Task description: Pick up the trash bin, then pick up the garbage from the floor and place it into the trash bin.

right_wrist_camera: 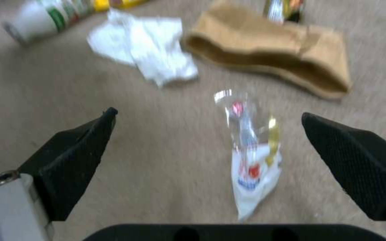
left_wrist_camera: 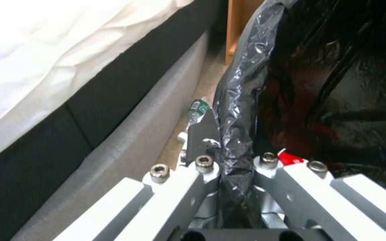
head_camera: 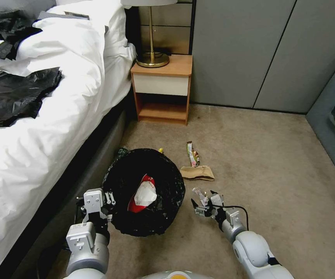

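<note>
Trash bin (head_camera: 146, 193), crinkly black liner, left pincer (head_camera: 107, 201)

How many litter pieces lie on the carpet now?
6: clear wrapper between the open right gripper's fingers, white paper, brown card, printed wrapper beyond it, bottle, yellow wrapper. The trash bin, held by the left gripper, may hide more.

Before me the floor (head_camera: 260, 162) is beige carpet, carrying a brown card scrap (head_camera: 197, 173) with a narrow snack wrapper (head_camera: 192, 154) just beyond it. Nearer me lies a clear printed wrapper (right_wrist_camera: 251, 157); left of the card are crumpled white paper (right_wrist_camera: 146, 55) and a green-labelled bottle (right_wrist_camera: 45, 16).
</note>
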Controlling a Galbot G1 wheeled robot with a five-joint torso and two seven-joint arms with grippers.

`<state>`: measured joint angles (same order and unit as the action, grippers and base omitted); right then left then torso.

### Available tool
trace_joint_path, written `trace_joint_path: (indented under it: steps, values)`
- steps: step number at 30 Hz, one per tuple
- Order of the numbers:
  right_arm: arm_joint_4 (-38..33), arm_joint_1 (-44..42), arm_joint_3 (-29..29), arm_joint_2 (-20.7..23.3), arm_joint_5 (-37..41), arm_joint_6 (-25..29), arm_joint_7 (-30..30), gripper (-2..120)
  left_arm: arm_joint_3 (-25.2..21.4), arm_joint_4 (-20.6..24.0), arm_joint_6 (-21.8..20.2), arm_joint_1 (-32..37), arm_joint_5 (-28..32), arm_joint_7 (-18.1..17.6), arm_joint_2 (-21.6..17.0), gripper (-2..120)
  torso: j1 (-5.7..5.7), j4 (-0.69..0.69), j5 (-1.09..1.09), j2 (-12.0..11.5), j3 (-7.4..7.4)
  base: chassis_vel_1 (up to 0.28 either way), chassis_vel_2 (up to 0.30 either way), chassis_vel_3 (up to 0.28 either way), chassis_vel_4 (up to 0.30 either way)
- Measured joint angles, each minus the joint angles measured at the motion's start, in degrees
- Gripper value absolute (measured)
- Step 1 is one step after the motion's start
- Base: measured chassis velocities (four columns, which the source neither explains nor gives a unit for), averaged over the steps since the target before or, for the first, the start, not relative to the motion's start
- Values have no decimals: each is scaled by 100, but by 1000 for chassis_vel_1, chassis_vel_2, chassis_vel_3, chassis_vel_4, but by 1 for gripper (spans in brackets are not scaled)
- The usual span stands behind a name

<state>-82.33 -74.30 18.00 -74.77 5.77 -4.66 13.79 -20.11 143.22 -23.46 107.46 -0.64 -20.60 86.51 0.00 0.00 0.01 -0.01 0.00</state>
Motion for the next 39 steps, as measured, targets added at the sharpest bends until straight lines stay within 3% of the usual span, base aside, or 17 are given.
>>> trace_joint_path:
  steps: [9, 30, 39]
  values:
    - [1189, 537, 155, -204, -181, 445, 151, 100, 53, 11, 10, 45, -80, 32, 47, 0, 0, 1, -1, 1, 0, 0, 0, 0, 0]
    - [2012, 936, 158, -384, -237, 847, 129, 100, 115, 12, 103, 152, -245, 34, 92, 0, 0, 1, -1, 1, 0, 0, 0, 0, 0]
    - [2585, 1188, 195, -478, -318, 1067, 93, 91, 106, 11, 127, 207, -299, 34, 103, 0, 0, 0, -1, 1, 0, 0, 0, 0, 0]
